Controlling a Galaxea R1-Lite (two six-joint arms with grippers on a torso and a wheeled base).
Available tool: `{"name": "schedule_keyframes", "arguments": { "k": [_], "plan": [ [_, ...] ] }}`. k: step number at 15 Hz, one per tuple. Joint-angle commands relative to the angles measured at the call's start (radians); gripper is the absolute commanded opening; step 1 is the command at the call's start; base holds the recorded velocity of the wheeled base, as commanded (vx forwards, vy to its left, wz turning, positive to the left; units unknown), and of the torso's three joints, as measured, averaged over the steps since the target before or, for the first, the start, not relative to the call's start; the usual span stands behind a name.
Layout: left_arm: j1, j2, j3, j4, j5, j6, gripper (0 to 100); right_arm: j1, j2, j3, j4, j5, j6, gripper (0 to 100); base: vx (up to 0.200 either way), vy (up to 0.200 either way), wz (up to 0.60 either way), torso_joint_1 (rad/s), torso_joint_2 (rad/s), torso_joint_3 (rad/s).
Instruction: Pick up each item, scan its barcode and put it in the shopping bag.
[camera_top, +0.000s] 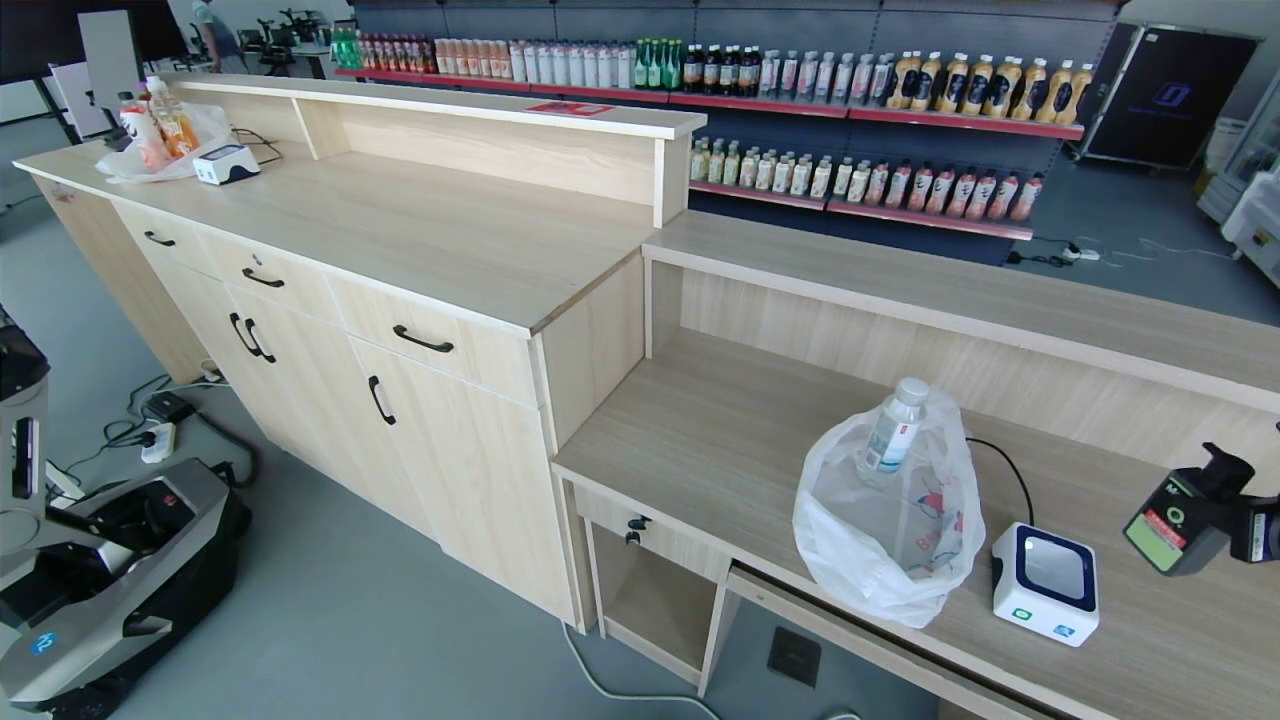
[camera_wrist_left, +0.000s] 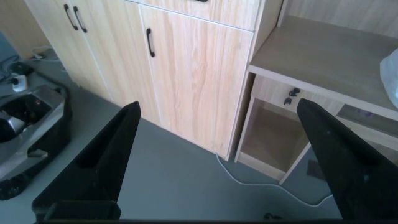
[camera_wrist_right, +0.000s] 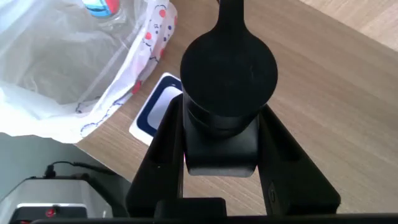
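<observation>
- Counter of pale wood (camera_top: 720, 430), long and in two steps. The white shopping bag stands on its lower desk part, and the taller cupboard run with black handles rises to the bag's left.
- Dark shelving rack with red edge strips (camera_top: 860, 110), stocked with rows of drink bottles, stands well behind the bag on the far side of the counter.
- White, half-clear plastic shopping bag with red and blue print (camera_top: 880, 540) sits near the front edge of the desk. Its mouth is open and slumped.
- Left gripper (camera_wrist_left: 219, 107), two black fingers spread wide with nothing between them, hangs over the grey floor. It is well to the left of the bag, in front of the cupboard doors.
- Right gripper (camera_wrist_right: 222, 143), its black fingers clamped on either side of a black item, is over the desk to the right of the bag.
- Black item with a round black top and a pale green label face (camera_top: 1170, 525) is held in that grip. It is farther from the bag than the scanner; what product it is cannot be told.
- White box-shaped barcode scanner with a dark blue frame round its window (camera_top: 1045, 585) rests on the desk just beside the bag, on its right. A thin black cable (camera_top: 1010, 470) curves away behind the bag.
- Clear plastic water bottle with a white cap and a white label (camera_top: 893, 425) is inside the bag, leaning. Its cap and shoulder stick out above the bag's rim.
- Second white bag holding bottles (camera_top: 150, 135) lies well apart from the shopping bag, at the far left end of the taller counter.
</observation>
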Motion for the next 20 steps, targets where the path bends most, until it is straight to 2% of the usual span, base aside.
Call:
{"name": "schedule_keyframes", "arguments": {
  "k": [1, 5, 6, 7, 8, 11, 12, 14, 17, 20],
  "plan": [
    [0.001, 0.0, 0.0, 0.0, 0.0, 0.0, 100, -0.019, -0.146, 0.051, 0.004, -0.111, -0.126, 0, 0.0, 0.0, 0.0, 0.0, 0.0, 0.0],
    [0.001, 0.0, 0.0, 0.0, 0.0, 0.0, 100, -0.072, -0.247, 0.117, -0.016, -0.111, -0.313, 0, 0.0, 0.0, 0.0, 0.0, 0.0, 0.0],
    [0.001, 0.0, 0.0, 0.0, 0.0, 0.0, 100, -0.073, -0.255, 0.118, -0.013, -0.102, -0.325, 0, 0.0, 0.0, 0.0, 0.0, 0.0, 0.0],
    [0.001, 0.0, 0.0, 0.0, 0.0, 0.0, 100, -0.073, -0.258, 0.118, -0.001, -0.042, -0.325, 0, 0.0, 0.0, 0.0, 0.0, 0.0, 0.0],
    [0.001, 0.0, 0.0, 0.0, 0.0, 0.0, 100, -0.072, -0.258, 0.121, -0.001, -0.01, -0.353, 0, 0.0, 0.0, 0.6, 0.007, 0.0, 0.007],
    [0.001, 0.0, 0.0, 0.0, 0.0, 0.0, 100, -0.045, -0.253, 0.129, -0.005, -0.002, -0.396, 0, 0.0, 0.0, 0.6, -0.007, 0.01, -0.001],
    [0.001, 0.0, 0.0, 0.0, 0.0, 0.0, 100, -0.038, -0.244, 0.127, -0.002, 0.038, -0.394, 0, 0.0, 0.0, 0.6, 0.002, 0.0, -0.002],
    [0.001, 0.0, 0.0, 0.0, 0.0, 0.0, 100, -0.036, -0.153, 0.124, 0.004, 0.199, -0.411, 0, 0.0, 0.0, 0.3, 0.009, 0.0, -0.001],
    [0.001, 0.0, 0.0, 0.0, 0.0, 0.0, 100, -0.012, -0.011, 0.109, -0.001, 0.224, -0.566, 0, 0.0, 0.0, 0.0, 0.0, 0.0, 0.0],
    [0.001, 0.0, 0.0, 0.0, 0.0, 0.0, 100, 0.039, 0.113, 0.095, 0.004, 0.25, -0.574, 0, 0.0, 0.0, 0.0, 0.0, 0.0, 0.0]
  ]
}}
